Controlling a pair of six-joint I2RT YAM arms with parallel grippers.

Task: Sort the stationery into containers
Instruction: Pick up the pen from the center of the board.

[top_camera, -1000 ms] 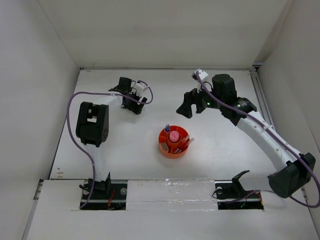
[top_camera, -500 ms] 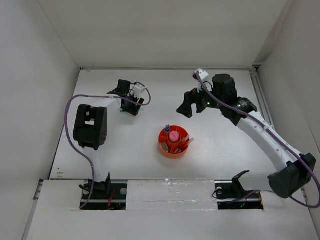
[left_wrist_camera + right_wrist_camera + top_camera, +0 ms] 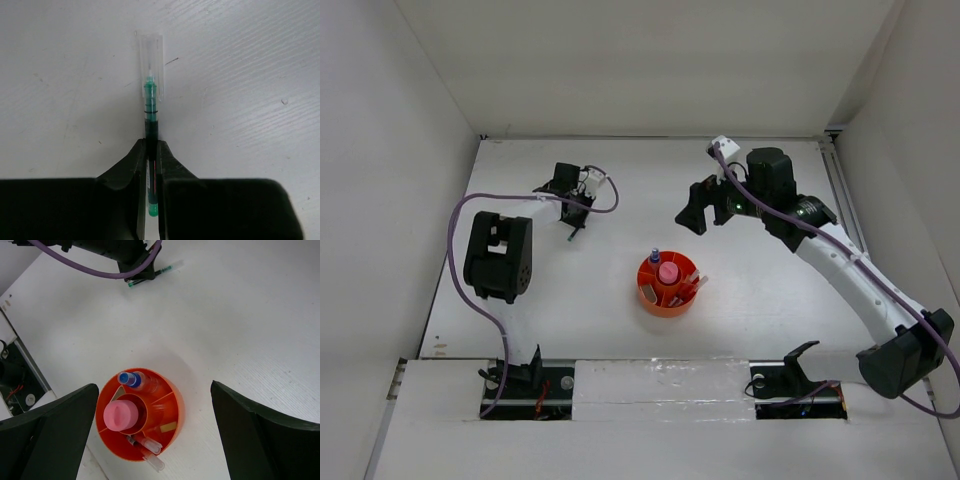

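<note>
My left gripper (image 3: 151, 145) is shut on a dark pen (image 3: 151, 107) with green ends and a clear cap, which lies on the white table at the back left (image 3: 572, 232). The right wrist view shows the same pen (image 3: 161, 271) sticking out of the left gripper (image 3: 141, 274). The round orange organiser tray (image 3: 660, 309) stands mid-table. It holds a pink tube (image 3: 120, 415) in its central cup, a clear bottle with blue cap (image 3: 129, 379), two red pens (image 3: 150, 446) and a tan eraser (image 3: 168, 427). My right gripper (image 3: 705, 218) hangs open above and behind the tray (image 3: 176, 416).
White walls enclose the table on three sides. A purple cable (image 3: 455, 235) loops off the left arm. The arm bases (image 3: 525, 378) sit at the near edge.
The left gripper's jaws have shut on the dark pen, and the left arm has shifted slightly left. The right arm has barely moved.
</note>
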